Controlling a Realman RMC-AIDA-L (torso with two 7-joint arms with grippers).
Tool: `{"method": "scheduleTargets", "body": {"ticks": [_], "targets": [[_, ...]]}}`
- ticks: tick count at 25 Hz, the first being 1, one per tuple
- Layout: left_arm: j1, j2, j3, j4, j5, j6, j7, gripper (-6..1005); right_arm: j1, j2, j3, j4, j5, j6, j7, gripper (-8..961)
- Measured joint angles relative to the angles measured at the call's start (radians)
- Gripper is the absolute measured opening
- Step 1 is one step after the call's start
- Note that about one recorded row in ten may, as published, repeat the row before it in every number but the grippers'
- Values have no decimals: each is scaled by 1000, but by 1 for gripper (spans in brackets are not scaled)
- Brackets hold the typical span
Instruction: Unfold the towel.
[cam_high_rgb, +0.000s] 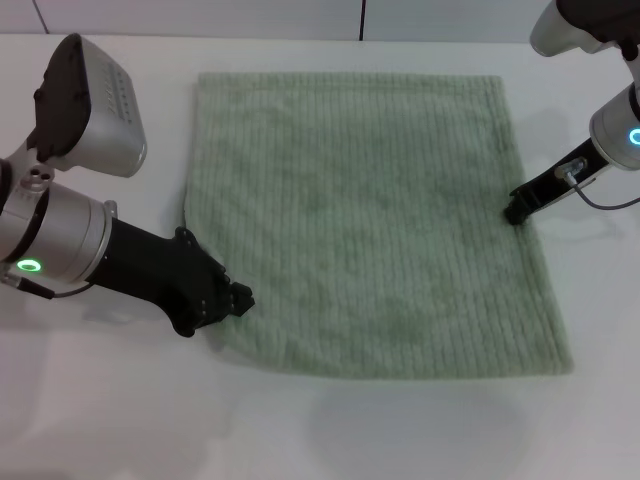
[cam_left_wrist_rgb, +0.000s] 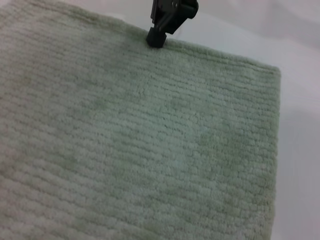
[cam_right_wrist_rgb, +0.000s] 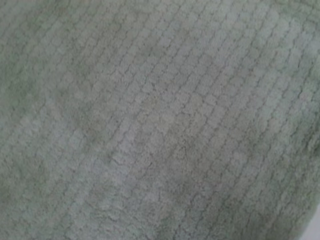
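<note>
The towel (cam_high_rgb: 370, 220) is pale sage-green ribbed terry cloth, lying mostly flat and roughly square on the white table (cam_high_rgb: 120, 420). It fills the right wrist view (cam_right_wrist_rgb: 160, 120) and most of the left wrist view (cam_left_wrist_rgb: 140, 145). My left gripper (cam_high_rgb: 238, 298) is low at the towel's near left edge, its black fingers together, holding the cloth. My right gripper (cam_high_rgb: 516, 212) is at the middle of the towel's right edge, its narrow tip shut and resting on the hem. It also shows in the left wrist view (cam_left_wrist_rgb: 156, 37). The towel's near left corner is lifted.
The white table stretches around the towel, with bare surface in front and to the left. A wall edge (cam_high_rgb: 300, 30) runs along the back. My left arm's body (cam_high_rgb: 80, 110) stands over the table's left side.
</note>
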Motion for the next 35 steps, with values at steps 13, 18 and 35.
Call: {"method": "scheduleTargets", "body": {"ticks": [13,18,35], "targets": [[-16,1,-30,33,36,3,-12,356,3,1,0,0,-2,0,-1,-2],[-22,1,-163,26,8,-3,60,591,3,1,0,0,-2,0,-1,-2],[-134,-10,-342,618,-720,436,619,643,-13,63,-18,-257,-318,7,198,-1]]}}
